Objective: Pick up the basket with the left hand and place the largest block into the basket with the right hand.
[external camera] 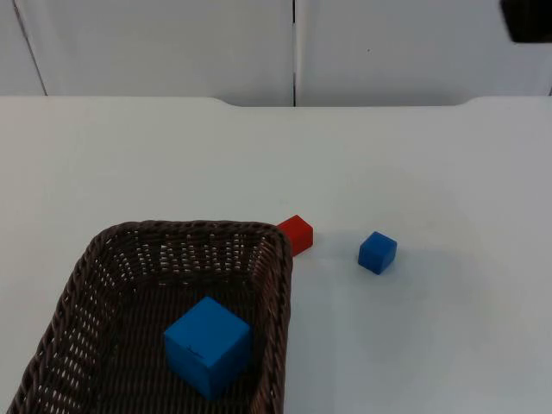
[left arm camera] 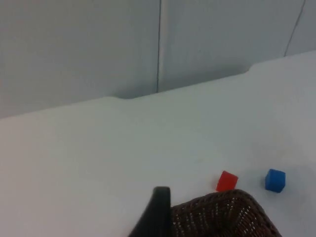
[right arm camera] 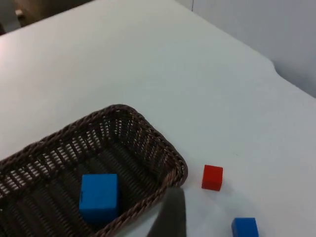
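**Large blue cube seated in the wicker basket**

Nearest the top camera, a dark brown woven wicker basket (external camera: pixel 276 285) is cut off by the lower picture edge, and a large blue cube (external camera: pixel 208 346) is seen resting on its floor near the right wall. A small red cube (external camera: pixel 297 234) is set just beside the basket's far right corner, and a small blue cube (external camera: pixel 378 252) lies apart to its right. Wide bare room is left on the white table top (external camera: pixel 172 155) up to the grey partition wall (external camera: pixel 155 43). No writing can be read. Whether either gripper's fingers are apart or together cannot be told.
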Tool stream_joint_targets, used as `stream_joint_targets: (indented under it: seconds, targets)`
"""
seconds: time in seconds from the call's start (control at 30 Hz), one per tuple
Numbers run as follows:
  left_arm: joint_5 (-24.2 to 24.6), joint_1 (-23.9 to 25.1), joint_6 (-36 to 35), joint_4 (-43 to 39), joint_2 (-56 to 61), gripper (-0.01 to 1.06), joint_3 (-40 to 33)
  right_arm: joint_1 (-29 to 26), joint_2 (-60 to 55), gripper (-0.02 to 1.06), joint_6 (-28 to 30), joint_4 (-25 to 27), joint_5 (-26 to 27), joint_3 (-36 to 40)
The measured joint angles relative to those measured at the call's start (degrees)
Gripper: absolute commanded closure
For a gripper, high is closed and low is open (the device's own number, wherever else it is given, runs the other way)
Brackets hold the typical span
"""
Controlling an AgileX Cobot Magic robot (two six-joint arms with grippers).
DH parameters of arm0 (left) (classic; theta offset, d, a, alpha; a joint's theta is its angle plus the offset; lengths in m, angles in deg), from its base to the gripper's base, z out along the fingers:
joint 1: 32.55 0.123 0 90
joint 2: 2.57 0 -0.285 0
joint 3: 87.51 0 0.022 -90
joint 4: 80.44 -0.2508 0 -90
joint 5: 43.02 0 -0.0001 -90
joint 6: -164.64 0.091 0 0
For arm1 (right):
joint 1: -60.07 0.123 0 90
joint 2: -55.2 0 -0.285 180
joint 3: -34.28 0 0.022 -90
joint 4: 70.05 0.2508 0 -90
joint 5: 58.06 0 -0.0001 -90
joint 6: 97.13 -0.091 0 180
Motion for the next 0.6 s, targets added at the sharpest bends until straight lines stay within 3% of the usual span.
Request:
stream_joint_targets:
  seconds: [0.3, 0.6]
  targets:
    - [3.19, 0.00, -4.99, -5.32, 6.94, 0.21, 0.00, 0.00, 12.70, 0.34, -3.09, 0.00, -0.25, 5.88]
    - [7.24, 0.00, -8.55, -9.64, 13.66, 0.21, -0.12, 0.00, 27.08, 0.34, -7.85, -0.61, -3.87, 10.69]
